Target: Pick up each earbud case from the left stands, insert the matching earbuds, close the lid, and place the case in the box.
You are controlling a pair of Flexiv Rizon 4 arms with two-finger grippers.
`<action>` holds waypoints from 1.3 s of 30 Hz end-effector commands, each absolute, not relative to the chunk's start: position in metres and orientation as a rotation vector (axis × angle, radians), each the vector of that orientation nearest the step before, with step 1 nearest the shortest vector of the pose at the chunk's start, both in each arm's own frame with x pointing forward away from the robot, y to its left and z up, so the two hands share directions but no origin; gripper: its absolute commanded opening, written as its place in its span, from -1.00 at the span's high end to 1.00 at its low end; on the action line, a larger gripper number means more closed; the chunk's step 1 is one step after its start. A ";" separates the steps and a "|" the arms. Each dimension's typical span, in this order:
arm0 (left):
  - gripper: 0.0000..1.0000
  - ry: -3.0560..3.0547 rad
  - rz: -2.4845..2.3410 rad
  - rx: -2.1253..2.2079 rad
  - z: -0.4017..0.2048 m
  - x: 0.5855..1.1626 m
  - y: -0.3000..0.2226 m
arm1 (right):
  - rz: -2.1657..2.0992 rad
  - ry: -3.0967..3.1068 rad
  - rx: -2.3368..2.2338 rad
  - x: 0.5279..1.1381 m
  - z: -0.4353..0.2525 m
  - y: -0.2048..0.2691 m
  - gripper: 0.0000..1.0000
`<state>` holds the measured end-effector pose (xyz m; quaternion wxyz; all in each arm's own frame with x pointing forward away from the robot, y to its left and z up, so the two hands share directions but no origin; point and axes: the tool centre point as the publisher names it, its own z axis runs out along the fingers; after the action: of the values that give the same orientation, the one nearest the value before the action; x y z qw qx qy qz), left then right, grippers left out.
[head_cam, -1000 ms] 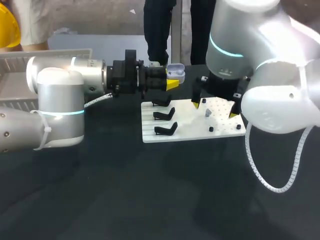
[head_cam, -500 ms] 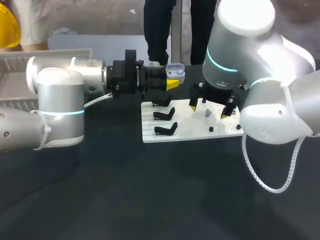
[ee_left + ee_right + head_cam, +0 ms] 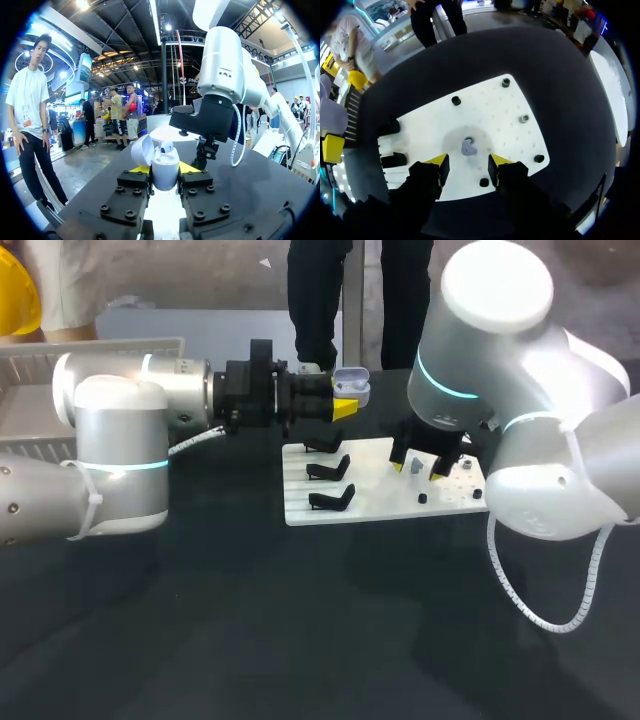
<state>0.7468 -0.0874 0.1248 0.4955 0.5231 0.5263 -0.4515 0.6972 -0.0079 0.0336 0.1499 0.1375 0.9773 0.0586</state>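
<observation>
My left gripper [image 3: 162,169] is shut on a pale earbud case [image 3: 165,170] and holds it up in the air with its lid [image 3: 142,150] open; one earbud [image 3: 166,146] sits inside. In the head view the earbud case [image 3: 351,387] hangs behind the white board [image 3: 380,498]. My right gripper [image 3: 468,162] stands open, pointing down at the white board [image 3: 492,107], its yellow fingertips [image 3: 437,160] on either side of a small grey earbud [image 3: 468,147] without touching it. In the head view that earbud shows between the right gripper's fingertips.
Three black stands [image 3: 331,470] sit in a row along the board's left edge, all without a case. Small black pegs [image 3: 456,100] dot the board. A white slatted box [image 3: 30,380] stands at the far left behind my left arm.
My right gripper has shifted left over the earbud and lowered toward the board, its fingers narrowing from wide apart. The left arm and case have stayed still.
</observation>
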 end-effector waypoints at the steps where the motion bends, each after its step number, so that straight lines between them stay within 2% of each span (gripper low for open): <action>1: 1.00 1.272 -1.088 1.262 0.124 0.745 -0.087 | 0.164 2.806 0.397 0.701 0.031 -0.006 0.04; 12: 1.00 1.272 -1.088 1.262 0.124 0.745 -0.087 | 0.139 2.809 0.400 0.708 0.024 -0.008 0.06; 17: 1.00 1.272 -1.088 1.262 0.124 0.745 -0.087 | 0.132 2.817 0.420 0.710 0.022 -0.009 0.25; 27: 1.00 1.272 -1.088 1.262 0.124 0.745 -0.087 | 0.127 2.810 0.413 0.710 0.022 -0.008 0.34; 35: 1.00 1.272 -1.088 1.262 0.124 0.745 -0.087 | 0.115 2.802 0.414 0.710 0.023 -0.010 0.33; 38: 1.00 1.272 -1.088 1.262 0.124 0.745 -0.087 | 0.114 2.795 0.417 0.710 0.024 -0.011 0.37; 39: 1.00 1.272 -1.088 1.262 0.124 0.745 -0.087 | 0.112 2.792 0.413 0.710 0.024 -0.011 0.44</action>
<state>0.7468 -0.0874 0.1248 0.4955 0.5231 0.5263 -0.4515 0.7110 -0.0114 0.0246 0.1535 0.1439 0.9768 0.0406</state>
